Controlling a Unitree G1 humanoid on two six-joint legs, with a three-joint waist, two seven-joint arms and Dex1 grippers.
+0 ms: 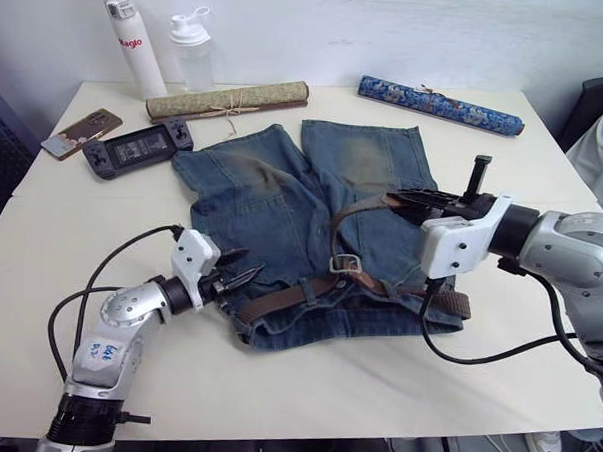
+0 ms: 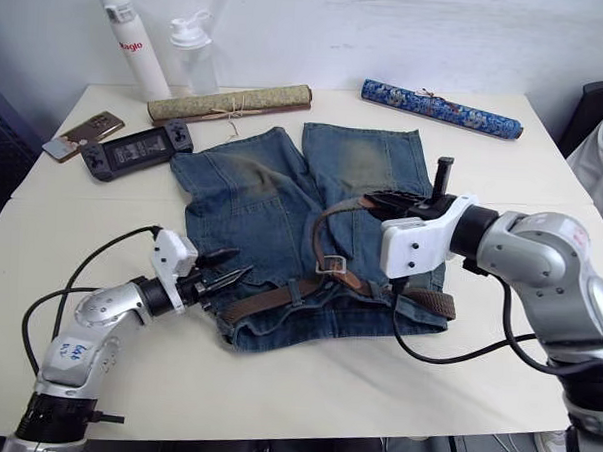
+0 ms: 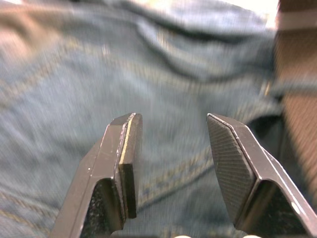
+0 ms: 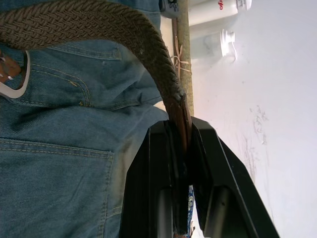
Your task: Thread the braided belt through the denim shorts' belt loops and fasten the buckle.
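Right wrist view: right gripper (image 4: 181, 148) is clamped on the tail end of the braided belt (image 4: 89, 25), strap arcing away over the denim shorts (image 4: 54, 173). In the left eye view the shorts lie centre-table, waistband at 6 o'clock, belt running along it with the buckle (image 1: 344, 264) just right of centre and a loop rising toward 1 o'clock. Left gripper (image 1: 241, 275) sits at the waistband's 9 o'clock edge, fingers (image 3: 124, 148) apart, gripping nothing

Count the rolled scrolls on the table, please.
2. An olive scroll tied with string lies beyond the shorts, near the two bottles. A blue patterned scroll lies farther to the right.
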